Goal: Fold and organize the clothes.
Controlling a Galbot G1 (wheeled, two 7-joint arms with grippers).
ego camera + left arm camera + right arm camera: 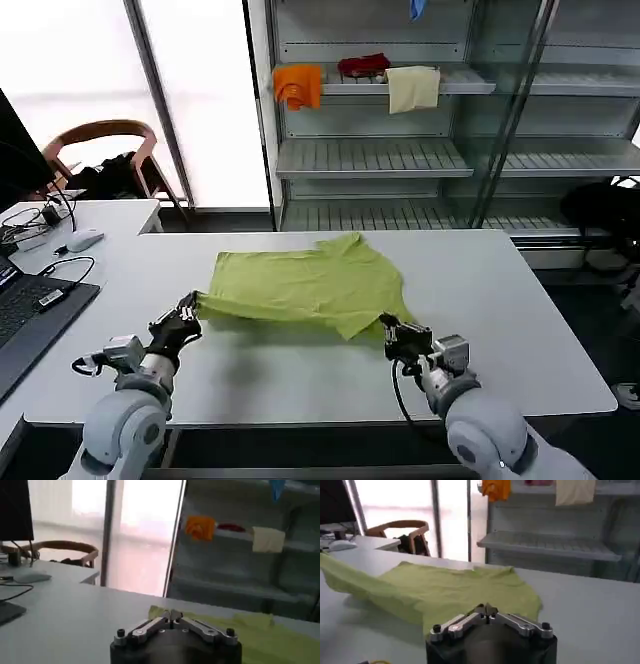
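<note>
An orange cloth point(298, 85) and cream cloth point(412, 88) hang on the shelf point(375, 158) (a laptop point(30, 310) sits left).

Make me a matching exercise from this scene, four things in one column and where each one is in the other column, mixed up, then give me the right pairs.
Things
1. T-shirt
2. orange cloth
3. left gripper
4. computer mouse

Places
A. hanging from a shelf at the back
B. on the side desk to the robot's left
C. spread on the grey table
D. shut on the shirt's near left corner

Pairs: 1-C, 2-A, 3-D, 4-B
</note>
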